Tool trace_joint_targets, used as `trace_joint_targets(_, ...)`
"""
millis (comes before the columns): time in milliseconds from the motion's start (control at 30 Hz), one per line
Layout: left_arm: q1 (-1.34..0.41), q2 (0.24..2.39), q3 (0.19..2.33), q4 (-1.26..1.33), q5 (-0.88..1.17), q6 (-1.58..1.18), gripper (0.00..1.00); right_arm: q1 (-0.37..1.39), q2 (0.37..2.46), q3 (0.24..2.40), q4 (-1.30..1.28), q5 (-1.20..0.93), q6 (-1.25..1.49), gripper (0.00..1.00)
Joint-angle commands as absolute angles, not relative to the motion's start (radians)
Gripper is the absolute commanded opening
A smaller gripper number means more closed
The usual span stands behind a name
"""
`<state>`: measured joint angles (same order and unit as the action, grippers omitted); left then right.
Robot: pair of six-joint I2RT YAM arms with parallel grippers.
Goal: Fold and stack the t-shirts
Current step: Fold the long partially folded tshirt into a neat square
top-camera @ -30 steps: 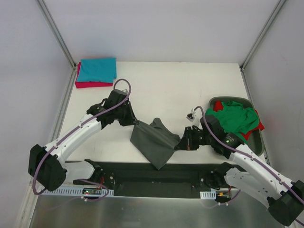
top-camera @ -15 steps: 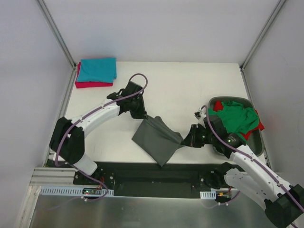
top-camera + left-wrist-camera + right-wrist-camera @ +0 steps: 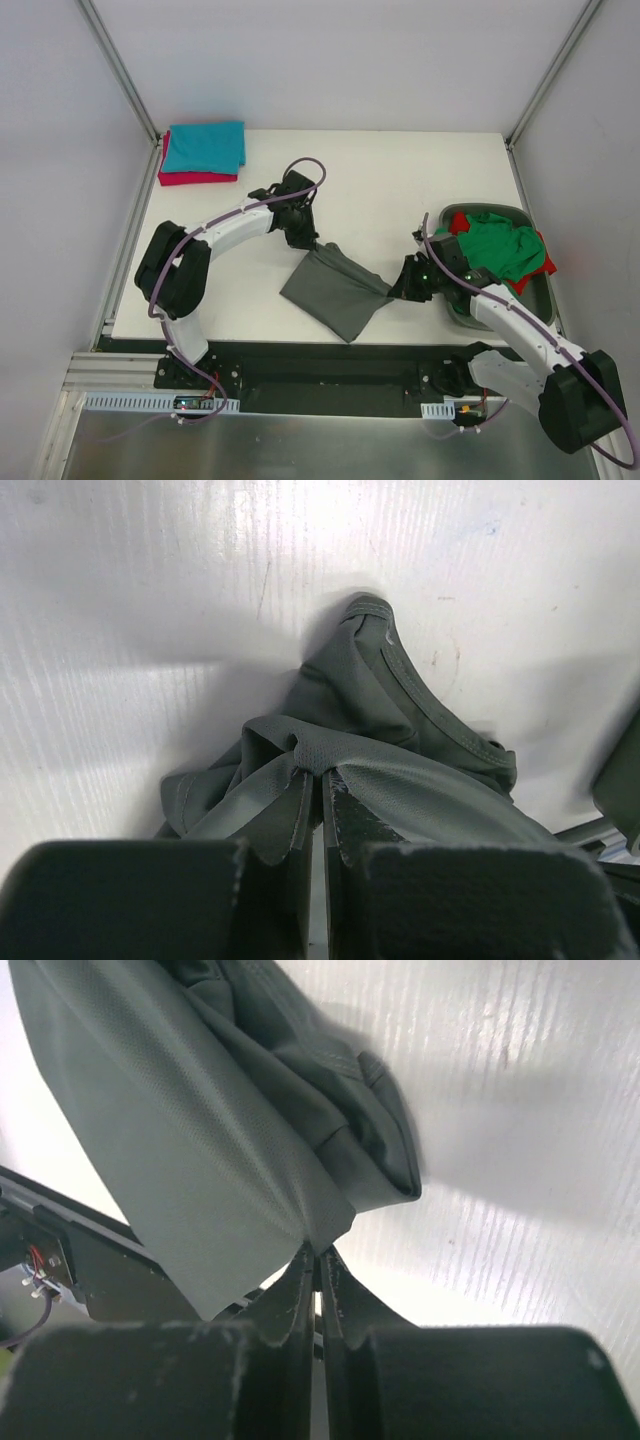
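A dark grey t-shirt point(image 3: 335, 290) hangs stretched between both grippers over the table's near middle. My left gripper point(image 3: 314, 244) is shut on its bunched upper corner point(image 3: 322, 772). My right gripper point(image 3: 396, 290) is shut on the right corner point(image 3: 318, 1250), and the cloth point(image 3: 200, 1130) spreads away from it. A folded teal t-shirt point(image 3: 205, 147) lies on a folded crimson-pink t-shirt point(image 3: 195, 178) at the far left corner. A green t-shirt point(image 3: 495, 250) is heaped over a red t-shirt point(image 3: 546, 268) in the tub.
The dark grey oval tub point(image 3: 541, 300) stands at the table's right edge, just behind my right arm. A black strip point(image 3: 320, 365) runs along the near edge by the arm bases. Metal frame posts point(image 3: 120, 70) rise at the far corners.
My left gripper has carried its corner of the dark grey t-shirt right and farther back. The right gripper has shifted right with its corner, so the shirt sits further right.
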<state>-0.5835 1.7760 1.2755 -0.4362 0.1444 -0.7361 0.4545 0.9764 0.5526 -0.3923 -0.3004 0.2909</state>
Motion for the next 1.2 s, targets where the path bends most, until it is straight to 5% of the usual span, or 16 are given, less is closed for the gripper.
trace_joint_targets(0, -0.572, 1.778, 1.302, -0.428, 0.034, -0.716, 0.0, 0.42, 1.04, 0.564, -0.38, -0.308, 0.244, 0.06)
trace_joint_targets(200, -0.571, 1.753, 1.284, -0.433, 0.006, -0.733, 0.09, 0.393, 1.065, 0.58, -0.359, -0.336, 0.212, 0.15)
trace_joint_targets(267, -0.571, 1.737, 1.275, -0.436, -0.02, -0.738, 0.47, 0.394, 1.054, 0.581, -0.36, -0.34, 0.204, 0.17)
trace_joint_targets(400, -0.571, 1.675, 1.243, -0.437, -0.014, -0.738, 0.99, 0.394, 0.996, 0.561, -0.338, -0.374, 0.212, 0.44)
trace_joint_targets(533, -0.574, 1.567, 1.186, -0.436, -0.002, -0.744, 0.99, 0.396, 0.89, 0.531, -0.289, -0.458, 0.242, 0.92)
trace_joint_targets(567, -0.577, 1.545, 1.172, -0.437, 0.024, -0.742, 0.99, 0.397, 0.865, 0.526, -0.272, -0.5, 0.253, 0.96)
trace_joint_targets(767, -0.62, 1.486, 1.104, -0.321, 0.187, -0.733, 0.99, 0.452, 0.856, 0.494, -0.046, -0.64, 0.357, 0.96)
trace_joint_targets(1167, -0.6, 1.792, 1.238, -0.259, 0.222, -0.723, 0.99, 0.41, 1.284, 0.575, 0.135, -0.54, 0.288, 0.96)
